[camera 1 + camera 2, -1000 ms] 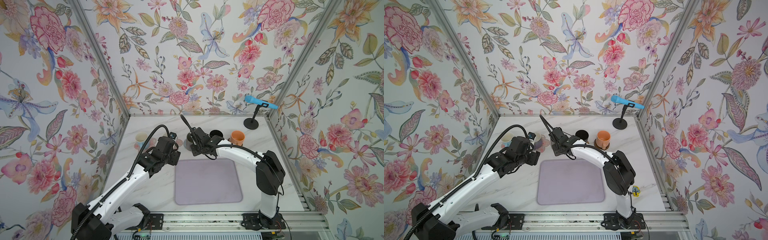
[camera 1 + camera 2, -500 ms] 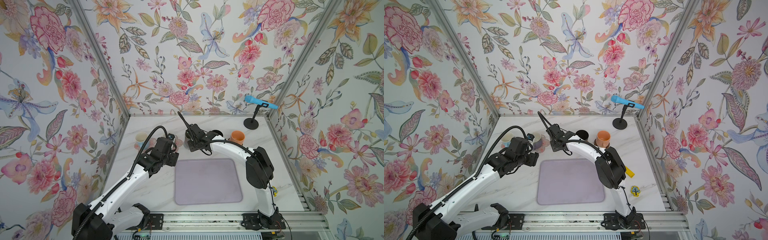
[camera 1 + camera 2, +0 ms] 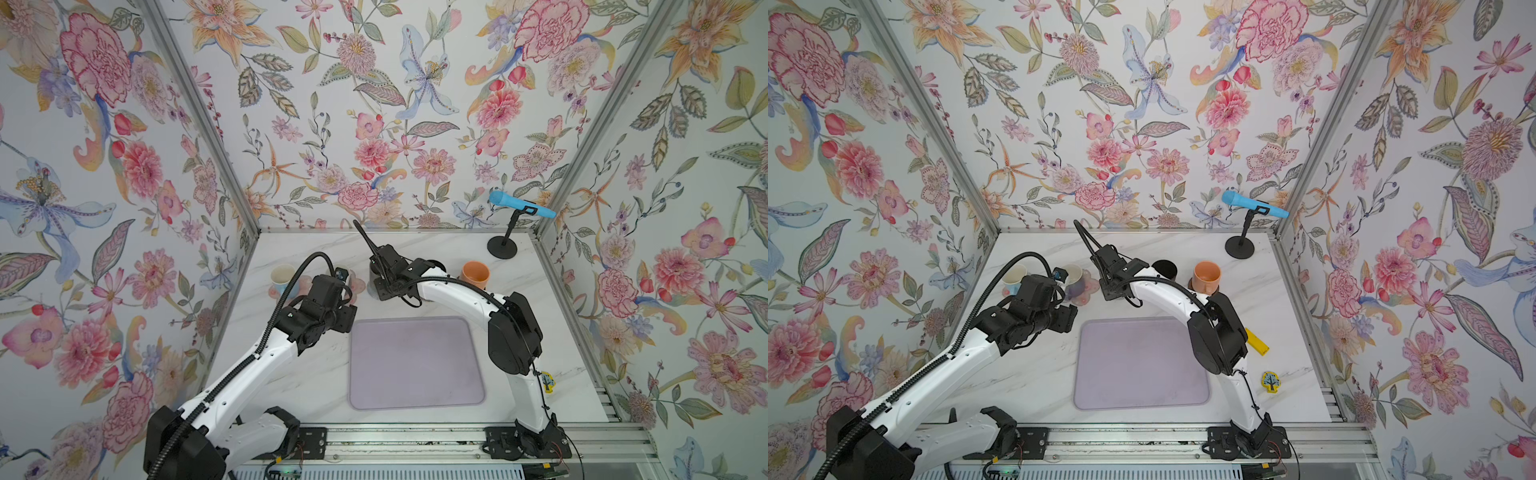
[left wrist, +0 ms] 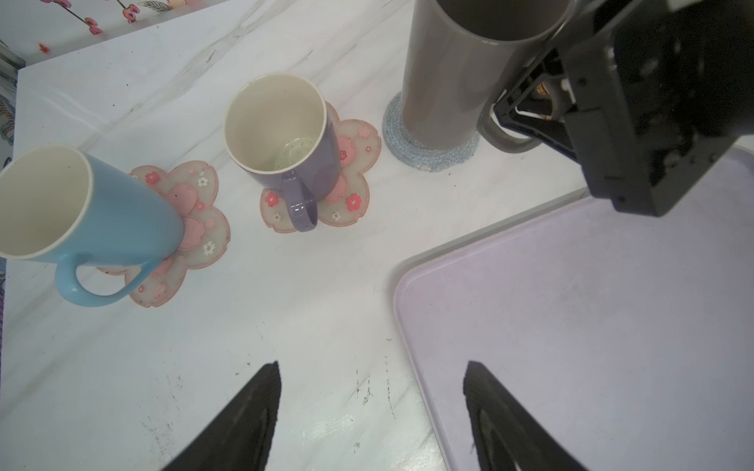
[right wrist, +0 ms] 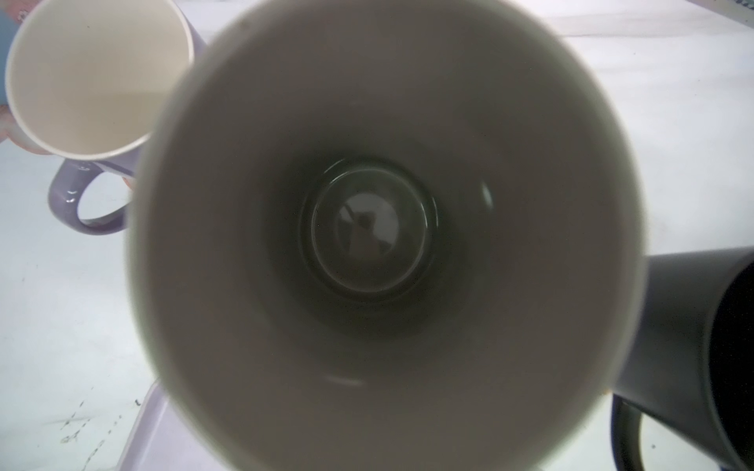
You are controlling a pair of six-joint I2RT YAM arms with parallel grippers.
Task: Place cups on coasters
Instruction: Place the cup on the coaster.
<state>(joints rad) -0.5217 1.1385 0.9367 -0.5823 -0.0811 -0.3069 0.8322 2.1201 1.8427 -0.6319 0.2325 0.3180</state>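
A light blue cup stands on a pink flower coaster. Beside it a purple-grey cup stands on the other pink flower coaster. The grey cup rests on the grey ringed coaster. My right gripper is shut on its handle, and the right wrist view looks straight down into that cup. Further right stand a black cup and a peach-orange cup with a dark brown coaster edge under it. My left gripper hangs open over bare table, holding nothing.
A large lilac mat lies in the middle front. A blue microphone on a black stand is at the back right corner. A yellow block and a small tree figure lie at the right. Floral walls close three sides.
The right gripper with the grey cup has shifted slightly left, and the right elbow has swung left with it. The left arm has stayed still.
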